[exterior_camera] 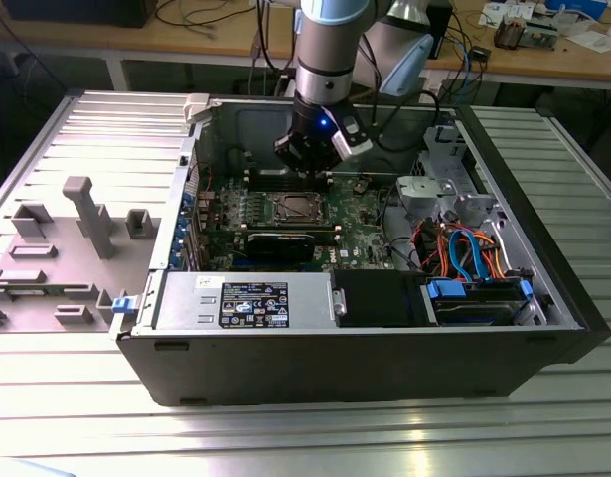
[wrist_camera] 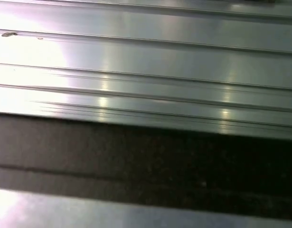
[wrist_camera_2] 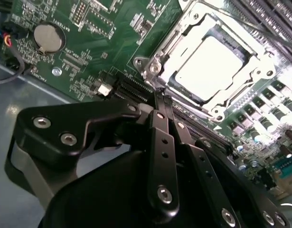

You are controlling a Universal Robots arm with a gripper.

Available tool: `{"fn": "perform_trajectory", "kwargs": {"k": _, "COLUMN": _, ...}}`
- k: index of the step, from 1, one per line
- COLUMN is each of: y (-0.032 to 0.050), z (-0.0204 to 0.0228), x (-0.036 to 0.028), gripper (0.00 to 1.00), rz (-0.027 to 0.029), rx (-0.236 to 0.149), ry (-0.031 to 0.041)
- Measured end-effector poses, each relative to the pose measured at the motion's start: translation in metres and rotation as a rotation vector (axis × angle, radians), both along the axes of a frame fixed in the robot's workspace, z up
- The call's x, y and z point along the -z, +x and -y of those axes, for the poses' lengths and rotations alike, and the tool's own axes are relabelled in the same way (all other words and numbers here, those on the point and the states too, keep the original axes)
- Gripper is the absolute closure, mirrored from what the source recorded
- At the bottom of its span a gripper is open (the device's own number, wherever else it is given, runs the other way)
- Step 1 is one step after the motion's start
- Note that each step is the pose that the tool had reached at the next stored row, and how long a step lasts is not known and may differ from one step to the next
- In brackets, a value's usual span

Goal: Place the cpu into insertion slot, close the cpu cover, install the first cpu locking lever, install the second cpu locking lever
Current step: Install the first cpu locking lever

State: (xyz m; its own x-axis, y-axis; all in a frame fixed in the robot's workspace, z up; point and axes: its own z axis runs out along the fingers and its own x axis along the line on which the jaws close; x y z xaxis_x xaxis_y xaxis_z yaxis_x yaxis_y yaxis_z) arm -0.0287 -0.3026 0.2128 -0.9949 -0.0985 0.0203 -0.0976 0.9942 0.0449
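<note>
Claw [wrist_camera_2: 161, 97] is hanging inside the open PC case [exterior_camera: 543, 298], just above the green motherboard [wrist_camera_2: 93, 42] and right next to the socket. In the second wrist view its fingers [wrist_camera_2: 163, 142] are pressed together into one narrow tip, pinching nothing; judging by that, it's set up as a thin pusher for lever work, not for carrying.

The cpu [wrist_camera_2: 210, 66] is already sitting in the insertion slot [exterior_camera: 295, 208], silver top showing bright. The cpu cover [wrist_camera_2: 183, 21] is lying down around it as a metal frame w/ the chip visible thru the middle opening, so placing and closing look done. Tip is reaching the frame's near corner, prob where a locking lever runs; can't tell if either lever is latched.

The case is lying on its side on the ribbed metal bench [exterior_camera: 76, 397], which is keeping the board facing up for access from above.
</note>
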Motion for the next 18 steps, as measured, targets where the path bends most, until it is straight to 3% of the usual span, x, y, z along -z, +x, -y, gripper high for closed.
{"fn": "perform_trajectory", "kwargs": {"k": 5, "y": 0.0000, "z": 0.0132, "x": 0.0000, "gripper": 0.89, "rz": 0.0000, "rx": 0.000, "ry": -0.0030}}
{"fn": "perform_trajectory", "kwargs": {"k": 10, "y": 0.0000, "z": 0.0271, "x": 0.0000, "gripper": 0.89, "rz": 0.0000, "rx": 0.000, "ry": -0.0112}}
{"fn": "perform_trajectory", "kwargs": {"k": 14, "y": 0.0000, "z": 0.0303, "x": -0.0012, "gripper": 0.89, "rz": -0.0001, "rx": 0.000, "ry": -0.0122}}
{"fn": "perform_trajectory", "kwargs": {"k": 18, "y": 0.0000, "z": 0.0306, "x": -0.0083, "gripper": 0.89, "rz": 0.0000, "rx": -0.001, "ry": -0.0121}}
